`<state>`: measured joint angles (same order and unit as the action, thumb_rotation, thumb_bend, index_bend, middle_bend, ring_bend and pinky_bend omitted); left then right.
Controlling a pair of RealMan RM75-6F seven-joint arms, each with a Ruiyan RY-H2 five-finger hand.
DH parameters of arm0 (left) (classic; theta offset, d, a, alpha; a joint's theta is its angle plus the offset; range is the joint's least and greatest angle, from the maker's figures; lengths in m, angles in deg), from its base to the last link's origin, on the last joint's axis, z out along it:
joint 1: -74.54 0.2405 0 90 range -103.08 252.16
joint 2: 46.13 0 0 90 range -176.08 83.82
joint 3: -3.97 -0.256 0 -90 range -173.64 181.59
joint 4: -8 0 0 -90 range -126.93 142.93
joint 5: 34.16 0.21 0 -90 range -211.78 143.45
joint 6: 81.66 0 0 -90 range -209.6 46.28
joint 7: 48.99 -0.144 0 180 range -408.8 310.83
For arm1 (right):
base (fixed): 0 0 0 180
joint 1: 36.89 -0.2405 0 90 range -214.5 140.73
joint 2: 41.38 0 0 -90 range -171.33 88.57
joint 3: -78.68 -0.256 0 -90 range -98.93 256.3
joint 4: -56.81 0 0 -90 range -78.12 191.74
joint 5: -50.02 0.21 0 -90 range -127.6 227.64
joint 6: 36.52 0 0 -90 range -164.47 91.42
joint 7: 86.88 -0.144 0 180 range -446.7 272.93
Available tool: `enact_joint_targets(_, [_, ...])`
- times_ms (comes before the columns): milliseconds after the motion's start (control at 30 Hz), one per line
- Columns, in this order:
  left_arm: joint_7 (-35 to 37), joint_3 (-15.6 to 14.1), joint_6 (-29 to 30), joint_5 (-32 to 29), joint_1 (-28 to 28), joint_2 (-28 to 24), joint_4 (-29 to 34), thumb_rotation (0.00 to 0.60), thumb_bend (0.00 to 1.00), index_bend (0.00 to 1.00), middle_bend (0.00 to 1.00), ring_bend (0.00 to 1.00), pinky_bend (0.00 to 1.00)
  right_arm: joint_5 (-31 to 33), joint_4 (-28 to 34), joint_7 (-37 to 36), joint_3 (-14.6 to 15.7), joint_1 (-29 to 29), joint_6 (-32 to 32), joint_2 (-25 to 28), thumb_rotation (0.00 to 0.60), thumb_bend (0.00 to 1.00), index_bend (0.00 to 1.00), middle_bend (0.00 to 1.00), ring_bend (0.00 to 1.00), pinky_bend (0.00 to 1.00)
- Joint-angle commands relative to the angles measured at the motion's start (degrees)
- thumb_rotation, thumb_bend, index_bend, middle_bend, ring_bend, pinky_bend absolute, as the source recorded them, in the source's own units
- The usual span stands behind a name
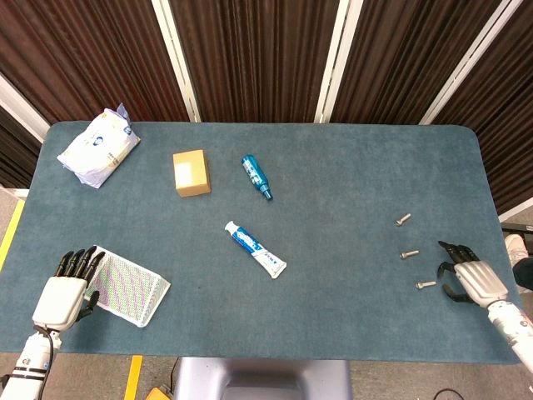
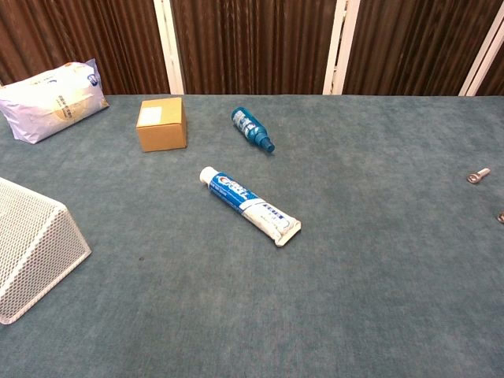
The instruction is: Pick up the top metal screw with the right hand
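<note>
the top metal screw (image 1: pixel 403 220) lies flat on the blue table (image 1: pixel 350 183), near the right edge, farthest back in a column of three. the middle screw (image 1: pixel 408 254) and the bottom screw (image 1: pixel 425 285) lie nearer you, each apart from the others. your right hand (image 1: pixel 469 276) sits just right of the two lower screws, fingers parted and holding nothing; it touches no screw. your left hand (image 1: pixel 65 289) hovers above the front left corner, fingers spread and empty, beside the white mesh basket (image 1: pixel 127 286), which lies upside down. elsewhere on the table: a white pouch (image 1: pixel 98 148), a cardboard box (image 1: pixel 191 172), a blue bottle (image 1: pixel 256 177) and a toothpaste tube (image 1: pixel 255 249), all well apart from the screws.
</note>
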<state>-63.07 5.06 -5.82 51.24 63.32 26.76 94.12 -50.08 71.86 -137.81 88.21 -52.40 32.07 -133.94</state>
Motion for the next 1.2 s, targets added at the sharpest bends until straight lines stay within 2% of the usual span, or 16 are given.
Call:
enact_joint_targets(33, [0.1,0.0,-0.1,-0.1,-0.1,0.0,0.0,0.600,0.47,0.00,0.00,0.00,0.07,-0.1,-0.7,0.1,0.3,-0.2,-0.1,-0.7,0.600,0.52,0.57,0.05,0.00,0.08])
enact_joint_targets(1200, [0.4,-0.9,-0.4,-0.5,-0.6,-0.3,0.2,0.600,0.47,0.00,0.00,0.00,0.07,0.6,-1.8,1.8,1.3,0.1,0.7,-2.1,0.600,0.51,0.53,0.06,0.00,0.08])
